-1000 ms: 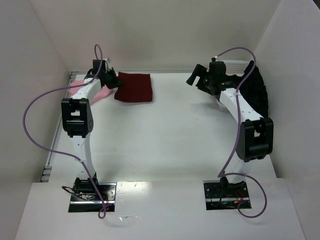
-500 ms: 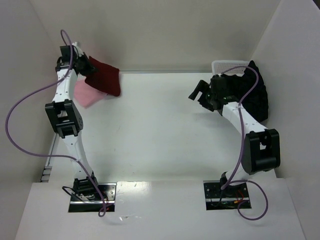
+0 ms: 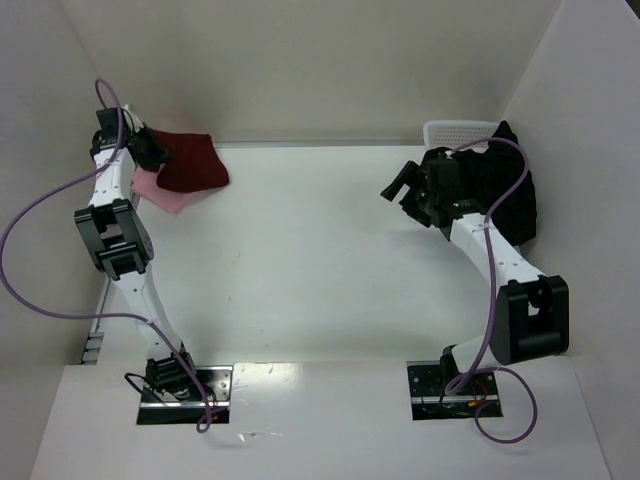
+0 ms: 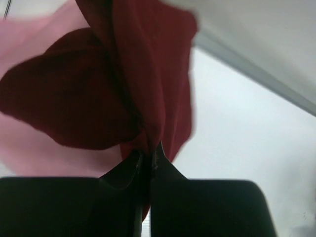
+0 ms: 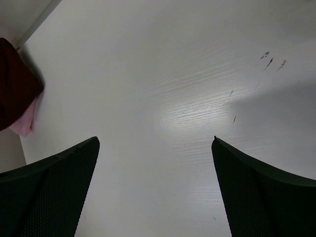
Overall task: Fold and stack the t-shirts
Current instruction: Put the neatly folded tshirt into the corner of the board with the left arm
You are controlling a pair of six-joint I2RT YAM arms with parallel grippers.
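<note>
Above the table (image 3: 330, 260), the maroon t-shirt (image 3: 190, 162) hangs far left
The black t-shirt (image 3: 512, 205) is heaped by the basket (image 3: 455, 130) far right; the left gripper (image 4: 148, 152) pinches the maroon t-shirt tight over the pink t-shirt (image 3: 170, 198); the right gripper (image 5: 155, 140) gapes wide, empty

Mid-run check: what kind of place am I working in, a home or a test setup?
Probably a lab test cell, not a home: a white table boxed in by plain white panels, with the left arm and right arm bolted at its near edge.
</note>
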